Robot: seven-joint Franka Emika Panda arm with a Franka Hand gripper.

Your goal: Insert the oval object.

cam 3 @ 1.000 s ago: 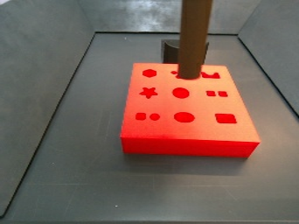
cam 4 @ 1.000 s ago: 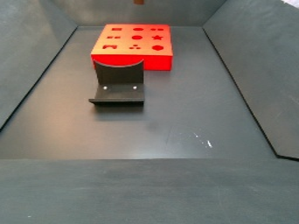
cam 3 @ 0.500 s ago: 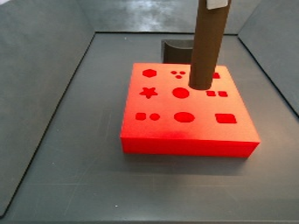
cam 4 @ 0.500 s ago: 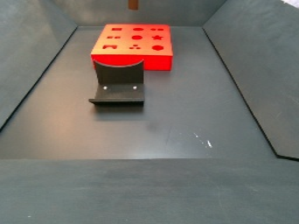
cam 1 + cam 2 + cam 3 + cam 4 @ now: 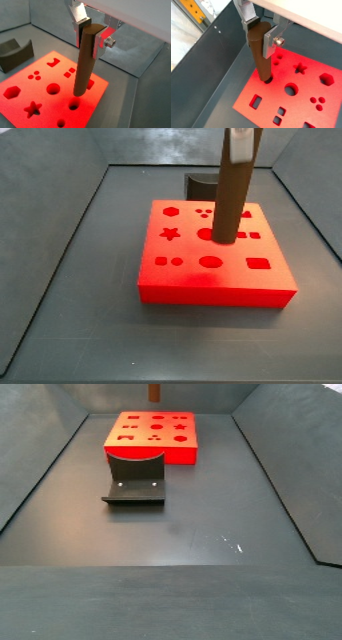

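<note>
My gripper (image 5: 90,32) is shut on the top of the oval object (image 5: 85,62), a long dark-brown peg that hangs upright. It also shows in a wrist view (image 5: 260,52) and in both side views (image 5: 230,193) (image 5: 155,392). The gripper (image 5: 260,34) is over the flat red block (image 5: 214,276) with shape cutouts. The peg's lower end hangs a little above the block's top, close to the oval hole (image 5: 75,104), and is apart from it. The oval hole also shows in a side view (image 5: 210,261).
A dark grey arch-shaped fixture (image 5: 135,482) stands on the floor next to the red block (image 5: 154,439); it also shows in a side view (image 5: 201,183) and a wrist view (image 5: 13,52). Grey walls enclose the dark floor (image 5: 174,524).
The gripper has lowered the peg a little over the red block's top, with only a slight move sideways. The block and fixture have not moved.
</note>
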